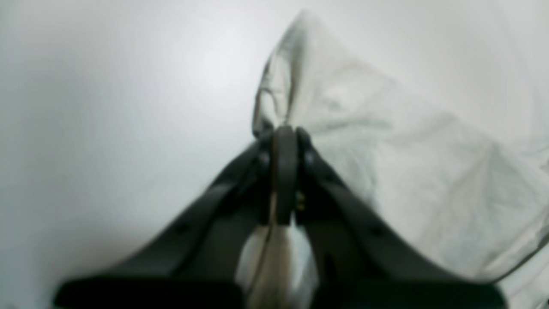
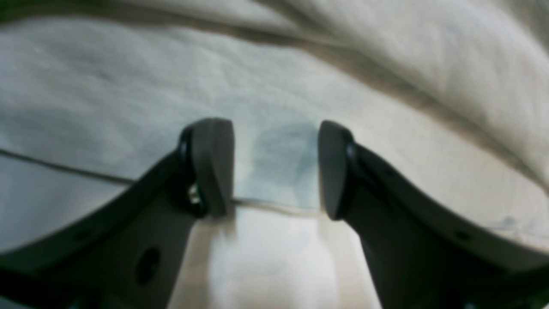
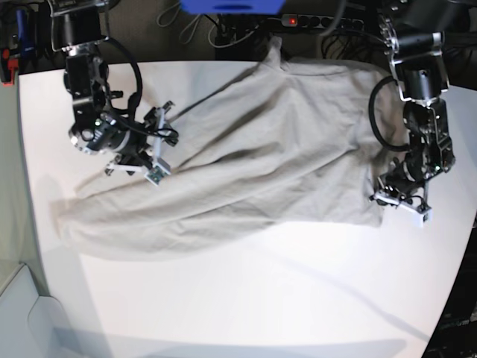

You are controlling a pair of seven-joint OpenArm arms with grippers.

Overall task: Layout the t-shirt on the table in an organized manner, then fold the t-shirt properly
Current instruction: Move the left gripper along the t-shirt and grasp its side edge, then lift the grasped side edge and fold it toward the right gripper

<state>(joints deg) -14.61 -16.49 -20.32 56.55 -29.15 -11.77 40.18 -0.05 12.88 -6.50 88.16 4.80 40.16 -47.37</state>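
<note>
— Grey-beige shirt [image 3: 246, 156] lies spread and wrinkled across the far half of the white counter [image 3: 261, 298], from near the left edge almost to the right edge. One bunched end reaches up to the far edge.

— Where do you have the left arm?

— My left fingers [image 1: 284, 136] are closed tight on a pinch of shirt cloth at its edge near the counter's right edge. The cloth rises in a peak out of the tips, and some of it hangs between the finger arms below.

— And the right?

— My right fingers [image 2: 276, 167] stand apart, gripping nothing. They hover over the shirt near the counter's left edge, with a hem line crossing between the tips. I cannot tell whether the tips touch the cloth; the wrist view is blurred.
</note>
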